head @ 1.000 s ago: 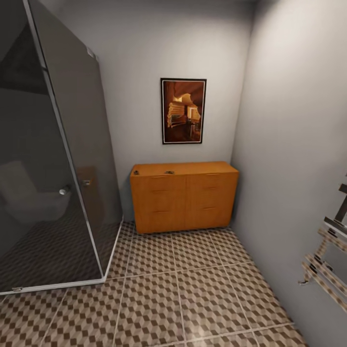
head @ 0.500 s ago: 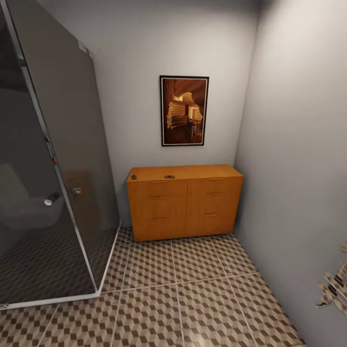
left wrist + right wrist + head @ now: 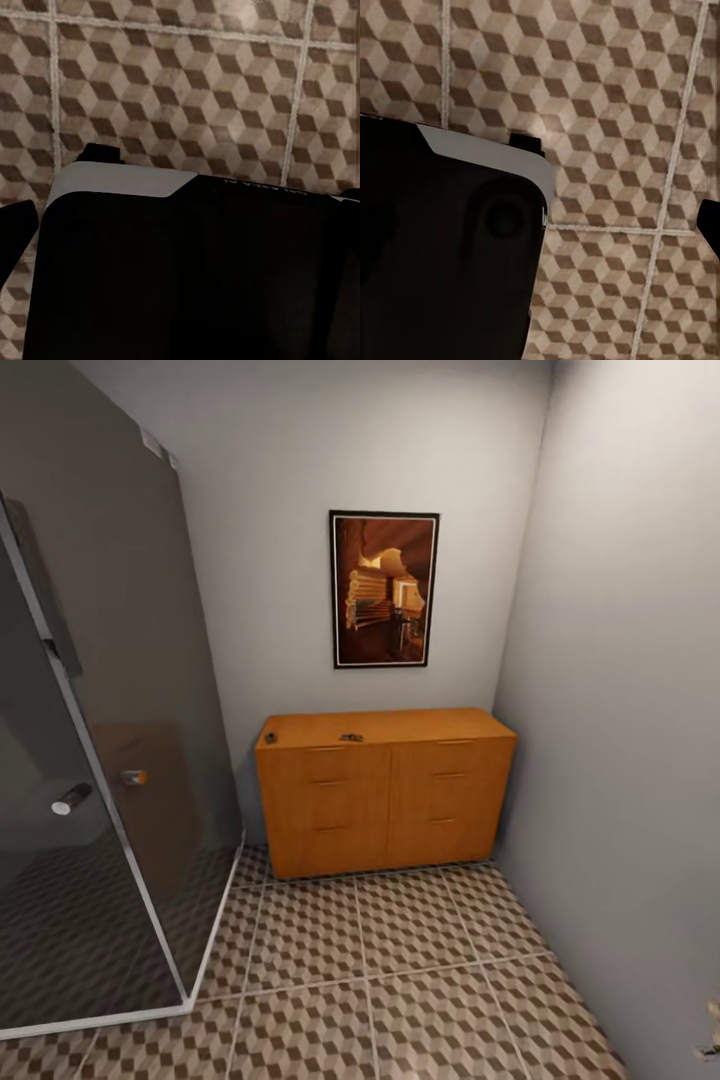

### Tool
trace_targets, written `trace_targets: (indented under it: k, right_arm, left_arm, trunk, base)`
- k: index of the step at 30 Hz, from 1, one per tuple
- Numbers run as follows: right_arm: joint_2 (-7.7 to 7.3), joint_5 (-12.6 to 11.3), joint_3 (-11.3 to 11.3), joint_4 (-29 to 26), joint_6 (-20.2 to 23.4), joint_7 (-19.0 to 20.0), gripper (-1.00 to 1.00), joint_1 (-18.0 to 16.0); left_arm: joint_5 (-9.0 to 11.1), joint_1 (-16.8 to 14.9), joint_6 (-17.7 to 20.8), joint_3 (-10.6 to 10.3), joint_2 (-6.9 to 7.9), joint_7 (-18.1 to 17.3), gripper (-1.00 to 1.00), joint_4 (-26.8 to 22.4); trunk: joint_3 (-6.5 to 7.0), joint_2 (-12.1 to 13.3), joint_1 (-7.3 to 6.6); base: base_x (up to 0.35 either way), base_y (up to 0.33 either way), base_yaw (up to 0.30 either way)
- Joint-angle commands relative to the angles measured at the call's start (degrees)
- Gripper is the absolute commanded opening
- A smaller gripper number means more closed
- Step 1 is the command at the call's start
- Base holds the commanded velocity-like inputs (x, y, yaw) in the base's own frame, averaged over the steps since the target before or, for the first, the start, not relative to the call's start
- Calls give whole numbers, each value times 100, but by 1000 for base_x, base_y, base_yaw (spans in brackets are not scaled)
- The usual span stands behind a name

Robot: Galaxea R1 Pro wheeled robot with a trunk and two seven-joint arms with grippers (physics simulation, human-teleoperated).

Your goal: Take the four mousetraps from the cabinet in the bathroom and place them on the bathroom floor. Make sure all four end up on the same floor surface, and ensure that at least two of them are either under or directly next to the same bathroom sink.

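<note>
Dark-framed picture [image 3: 384, 589] hangs upright on grey back wall [image 3: 270, 540], showing warm orange-brown interior w/ log walls. Grey side wall [image 3: 630, 710] meets back wall at corner. Smoked-glass shower enclosure [image 3: 100, 740] w/ pale metal frame; round chrome knob [image 3: 72, 799] & small fitting [image 3: 133, 777] seen at the glass, darker tiles behind it.

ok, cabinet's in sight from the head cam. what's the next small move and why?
Probably roll the base straight ahead toward the cabinet. It stands against the far wall under the picture, with open stretches of bathroom floor between it and the robot, so it looks out of arm's reach. Two small dark items lie on its top, too small to identify; the drawer fronts appear shut.
</note>
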Motion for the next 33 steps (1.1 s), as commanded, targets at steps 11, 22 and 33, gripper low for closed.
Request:
trace_targets:
  k: [11, 22, 33]
  right_arm:
    - [3, 28, 34, 16, -24, -31, 100, -8]
    - [6, 29, 41, -24, -49, -16, 100, -8]
    - [5, 28, 38, -27, -48, -7, 100, -8]
  left_arm:
    - [42, -4, -35, -36, 6, 15, 100, 5]
    - [42, -4, -37, -37, 7, 15, 100, 5]
    - [42, -4, -37, -37, 7, 15, 100, 5]
  trunk:
    - [-7, -4, 4]
    - [-7, -4, 4]
    - [-7, -4, 4]
  base:
    - [320, 0, 0]
    - [320, 0, 0]
    - [320, 0, 0]
